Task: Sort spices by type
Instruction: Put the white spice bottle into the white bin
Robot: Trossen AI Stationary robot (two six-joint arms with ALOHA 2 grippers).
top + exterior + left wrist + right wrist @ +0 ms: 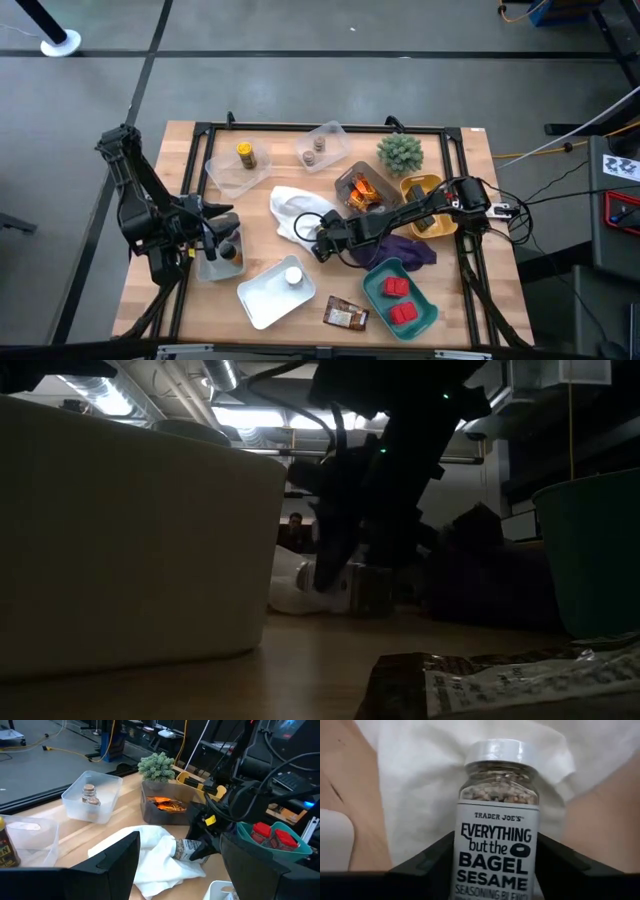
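I see the seasoning jar between my right gripper fingers, gripped, on the white cloth; left gripper open.

white cloth mid-table | purple cloth beside it | green plant at far edge

2 arms, 7 trays, 6+ jars, 2 red boxes, 2 cloths, 1 plant, 1 loose pkt
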